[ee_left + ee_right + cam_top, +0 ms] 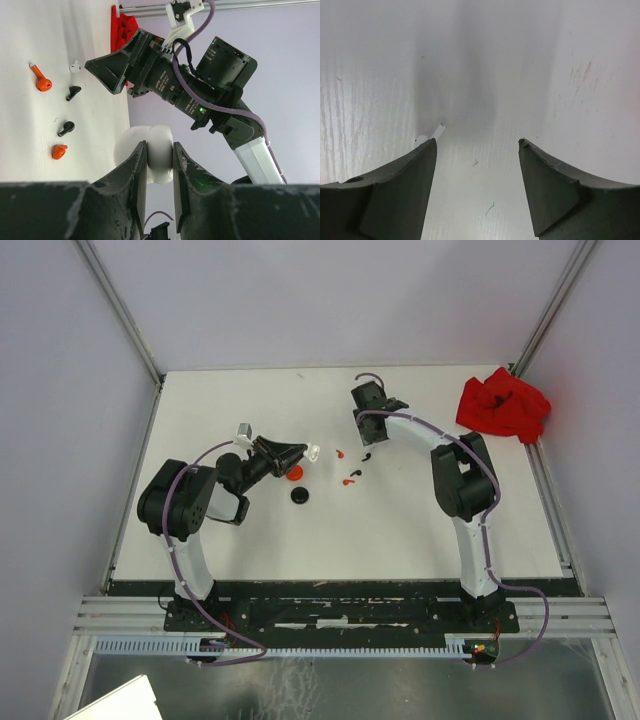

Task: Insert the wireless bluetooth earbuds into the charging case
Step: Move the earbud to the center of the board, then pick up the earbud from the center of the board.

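My left gripper (159,150) is shut on a white round charging case (152,142), held above the table, also seen from above (313,452). On the table lie two red earbuds (41,82) (59,151), two black earbuds (73,91) (66,128) and a white earbud (75,66). My right gripper (477,145) stands open just over the table. The white earbud (432,134) peeks out beside its left fingertip, not between the fingers. In the overhead view the right gripper (362,415) hangs behind the red and black earbuds (349,481).
A red round case (294,472) and a black round case (300,495) sit on the table below the left gripper. A crumpled red cloth (503,405) lies at the back right corner. Grey walls bound the table (420,530).
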Controlling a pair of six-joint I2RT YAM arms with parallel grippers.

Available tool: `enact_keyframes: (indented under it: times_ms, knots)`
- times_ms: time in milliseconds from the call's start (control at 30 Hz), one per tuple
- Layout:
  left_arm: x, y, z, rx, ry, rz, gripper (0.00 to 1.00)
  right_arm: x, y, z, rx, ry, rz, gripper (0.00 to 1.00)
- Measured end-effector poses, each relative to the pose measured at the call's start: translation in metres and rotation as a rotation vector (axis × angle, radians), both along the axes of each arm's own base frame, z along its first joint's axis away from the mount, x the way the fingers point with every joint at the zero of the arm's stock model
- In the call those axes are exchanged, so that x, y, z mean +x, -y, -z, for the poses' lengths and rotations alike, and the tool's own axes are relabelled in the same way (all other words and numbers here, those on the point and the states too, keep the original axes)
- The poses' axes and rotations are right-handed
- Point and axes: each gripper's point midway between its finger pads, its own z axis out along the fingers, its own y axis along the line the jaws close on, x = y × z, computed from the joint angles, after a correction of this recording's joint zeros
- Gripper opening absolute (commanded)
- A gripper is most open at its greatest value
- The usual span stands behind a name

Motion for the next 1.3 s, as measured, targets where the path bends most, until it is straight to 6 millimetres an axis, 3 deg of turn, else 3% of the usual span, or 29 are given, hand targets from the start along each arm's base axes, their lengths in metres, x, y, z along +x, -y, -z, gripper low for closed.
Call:
enact_keyframes:
  times_ms: [267,700,1067,1300]
  knots:
    - [0.0,0.0,0.001,0.0,-0.003,0.0,0.03,-0.003,0.011,0.0,0.006,0.0,0.026,0.75]
    - [0.0,0.0,0.004,0.002,-0.01,0.0,0.03,0.026,0.005,-0.014,0.055,0.048,0.027,0.75]
    - [0.001,0.0,0.004,0.002,-0.01,-0.001,0.03,0.024,0.002,0.017,0.044,-0.027,0.013,0.75]
    - [0.0,0.0,0.004,0.002,-0.01,-0.001,0.03,0.024,0.002,0.019,0.045,-0.032,0.012,0.75]
